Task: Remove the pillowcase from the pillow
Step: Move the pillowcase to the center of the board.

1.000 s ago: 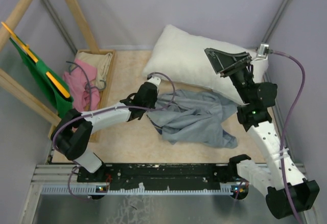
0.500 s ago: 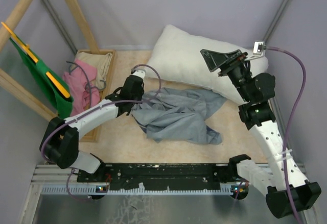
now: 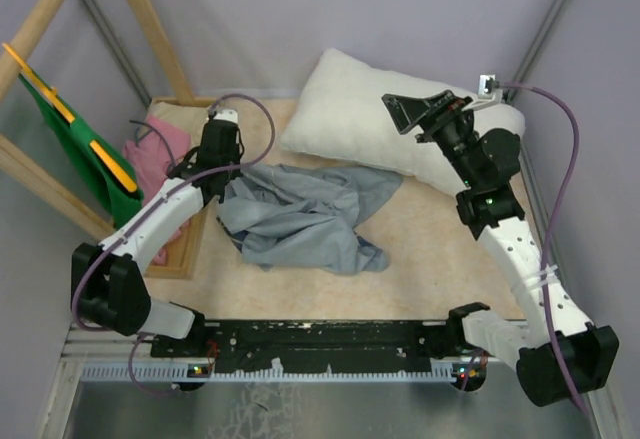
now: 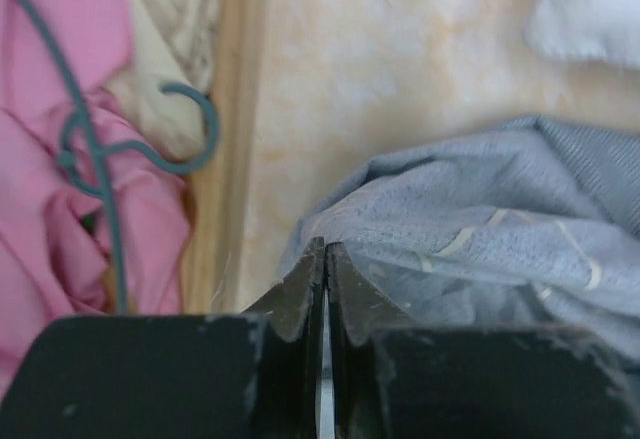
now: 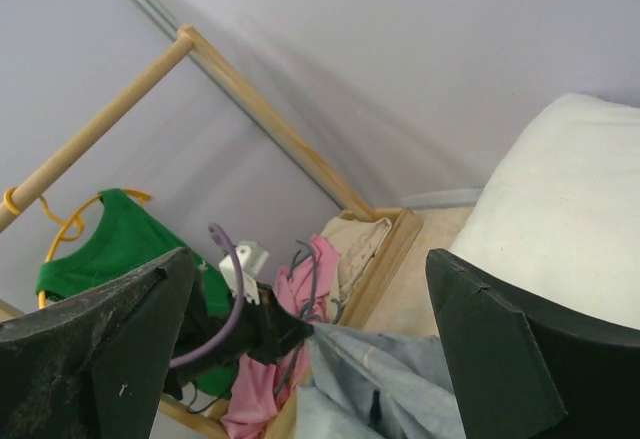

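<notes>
Two claws are in view. The left claw (image 4: 323,259) is clenched, its black fingers pressed flat together on a peaked fold of the pillowcase (image 3: 300,214). From that pinch the cloth spills away to the claw's right in a soft, crumpled, heavily creased heap on the pale mottled table (image 3: 430,249). Only its blue-grey woven side shows, crossed by a few faint yellow lines.

Farther out to the claw's right lies the pillow (image 3: 350,114), bare, plump, white and slightly nubbly, apart from the pillowcase. Close on the claw's left runs the straight rim of a wooden tray (image 4: 228,159). The tray holds rumpled pink cloth (image 4: 40,169), cream cloth and a thin teal wire hook (image 4: 195,124).

The right claw (image 3: 412,111) stands spread wide and grasps nothing, hanging over the pillow's right half.

How deep the fold sits between the left fingers is hidden by the fingers themselves. The right arm covers part of the pillow's far end, and the wrist view cuts off most of the tray.
</notes>
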Motion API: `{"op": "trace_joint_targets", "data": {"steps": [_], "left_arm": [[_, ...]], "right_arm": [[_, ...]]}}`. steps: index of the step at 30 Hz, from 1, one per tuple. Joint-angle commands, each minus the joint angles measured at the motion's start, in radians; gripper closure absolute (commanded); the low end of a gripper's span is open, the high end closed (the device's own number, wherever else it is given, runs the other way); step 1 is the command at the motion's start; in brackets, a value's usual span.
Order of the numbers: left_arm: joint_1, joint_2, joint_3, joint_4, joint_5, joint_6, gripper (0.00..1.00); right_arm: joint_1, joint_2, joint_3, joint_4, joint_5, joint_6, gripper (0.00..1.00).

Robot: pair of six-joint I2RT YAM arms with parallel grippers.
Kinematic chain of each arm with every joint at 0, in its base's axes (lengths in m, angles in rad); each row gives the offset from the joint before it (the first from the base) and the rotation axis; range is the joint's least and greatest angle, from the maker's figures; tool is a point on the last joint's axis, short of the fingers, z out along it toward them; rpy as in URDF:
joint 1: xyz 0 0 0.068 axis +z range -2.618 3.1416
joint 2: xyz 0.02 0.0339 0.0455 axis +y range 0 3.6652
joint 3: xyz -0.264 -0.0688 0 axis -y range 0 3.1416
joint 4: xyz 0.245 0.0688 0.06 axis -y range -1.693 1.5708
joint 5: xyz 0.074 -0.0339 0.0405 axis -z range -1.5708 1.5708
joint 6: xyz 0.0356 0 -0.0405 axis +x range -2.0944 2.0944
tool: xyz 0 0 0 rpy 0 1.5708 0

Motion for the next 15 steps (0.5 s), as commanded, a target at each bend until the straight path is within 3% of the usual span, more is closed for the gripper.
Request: {"op": "trace_joint_targets", "data": {"steps": [1,3,6,11,15], "left_arm": [[0.023,-0.033,0.104,-0.013,-0.102,0.065,0.85],[0.022,-0.026,0.13,-0.025,-0.141,0.08,0.72],[0.022,-0.033,0.145,-0.03,-0.17,0.088,0.61],[0.023,-0.047,0.141,-0.031,-0.137,0.067,0.58],[0.022,-0.047,0.115,-0.04,-0.101,0.036,0.57]], "right_arm": [[0.009,0.03,0.053,0.127,0.01,-0.036,0.01],[0.009,0.06,0.082,0.089,0.021,-0.061,0.01],[0.009,0.12,0.139,0.0,0.093,-0.098,0.01],[0.009,0.273,0.201,-0.039,0.19,-0.202,0.01],[0.02,0.439,0.277,0.026,0.159,-0.305,0.01]]}}
